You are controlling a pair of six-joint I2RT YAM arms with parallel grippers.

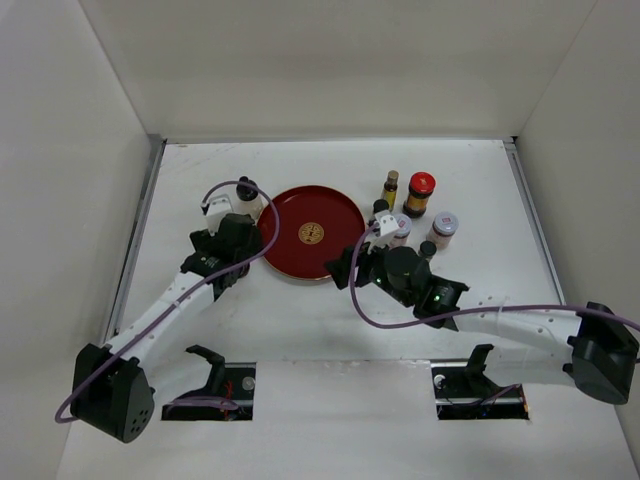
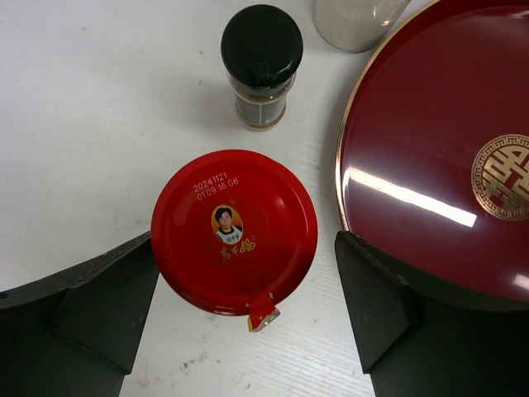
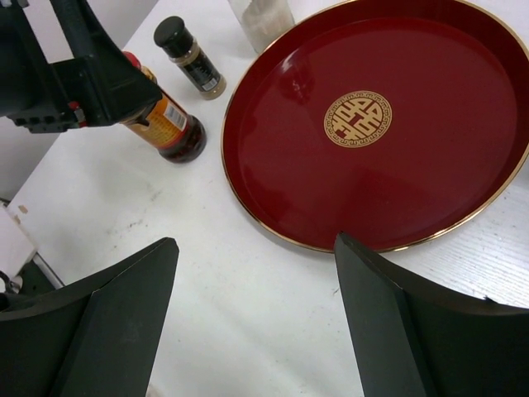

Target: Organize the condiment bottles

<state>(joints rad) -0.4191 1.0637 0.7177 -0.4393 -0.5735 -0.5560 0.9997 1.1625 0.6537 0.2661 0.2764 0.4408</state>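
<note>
A red-capped dark jar point(image 2: 235, 231) stands on the white table just left of the round red tray point(image 2: 430, 190). My left gripper point(image 2: 246, 248) is open and straddles this jar; the right finger stands clearly apart from it. A black-capped spice jar point(image 2: 261, 62) and a pale bottle point(image 2: 355, 21) stand beyond it. My right gripper point(image 3: 256, 244) is open and empty over bare table at the tray's near edge point(image 3: 273, 227). A slim amber bottle point(image 1: 390, 188), a second red-capped jar point(image 1: 420, 193) and silver-lidded jars point(image 1: 445, 227) stand right of the tray.
White walls close in the table on the left, back and right. The red tray point(image 1: 312, 233) holds nothing. In the top view, the left gripper point(image 1: 232, 243) hides the jar under it. The right gripper point(image 1: 368, 262) is beside the right-hand bottle cluster.
</note>
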